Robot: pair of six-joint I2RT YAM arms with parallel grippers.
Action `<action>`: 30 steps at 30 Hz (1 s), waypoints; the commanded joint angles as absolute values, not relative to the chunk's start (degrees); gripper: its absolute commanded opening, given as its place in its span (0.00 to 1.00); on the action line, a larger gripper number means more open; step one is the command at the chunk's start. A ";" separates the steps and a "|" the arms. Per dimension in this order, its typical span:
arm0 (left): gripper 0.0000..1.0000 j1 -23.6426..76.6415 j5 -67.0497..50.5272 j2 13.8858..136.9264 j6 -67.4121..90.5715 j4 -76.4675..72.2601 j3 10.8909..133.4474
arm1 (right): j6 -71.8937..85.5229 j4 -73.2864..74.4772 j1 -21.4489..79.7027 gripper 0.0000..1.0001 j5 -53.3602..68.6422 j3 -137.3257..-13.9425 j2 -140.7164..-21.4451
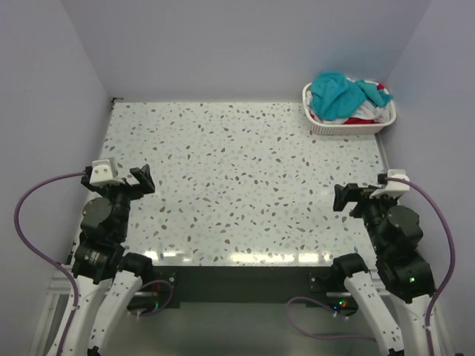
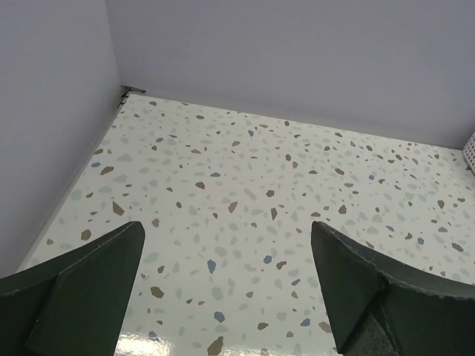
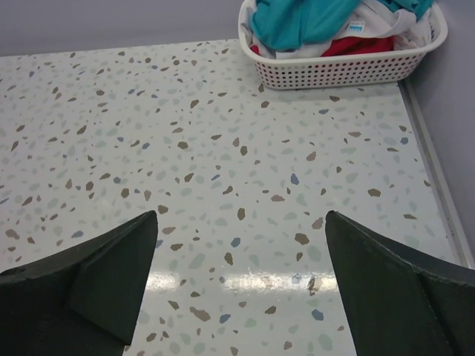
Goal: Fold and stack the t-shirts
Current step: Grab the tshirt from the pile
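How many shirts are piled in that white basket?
3 by colour, all heaped in the basket at the far right corner of the table: a teal t-shirt on top, a white t-shirt and a red t-shirt underneath. More may be hidden.

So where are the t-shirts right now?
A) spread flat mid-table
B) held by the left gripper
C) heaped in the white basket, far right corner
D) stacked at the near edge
C: teal, white and red t-shirts lie bunched inside the white lattice basket.
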State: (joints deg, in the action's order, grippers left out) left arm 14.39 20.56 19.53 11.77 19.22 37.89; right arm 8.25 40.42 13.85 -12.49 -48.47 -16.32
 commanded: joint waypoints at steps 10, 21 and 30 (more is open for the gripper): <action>1.00 17.13 21.79 15.30 14.41 14.06 34.63 | 17.39 26.91 14.06 0.99 -12.03 -54.22 -46.09; 1.00 20.74 21.71 11.60 12.48 13.53 32.78 | 21.79 21.45 9.77 0.99 -23.55 -83.39 -84.06; 1.00 21.27 22.24 11.51 12.39 13.89 32.78 | 26.54 15.04 1.94 0.99 -15.65 -102.20 -108.53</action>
State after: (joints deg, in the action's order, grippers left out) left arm 20.78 21.45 11.70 12.86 16.73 32.99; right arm 24.03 20.01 2.37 -17.98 -97.67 -104.77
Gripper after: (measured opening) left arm 0.997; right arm 0.986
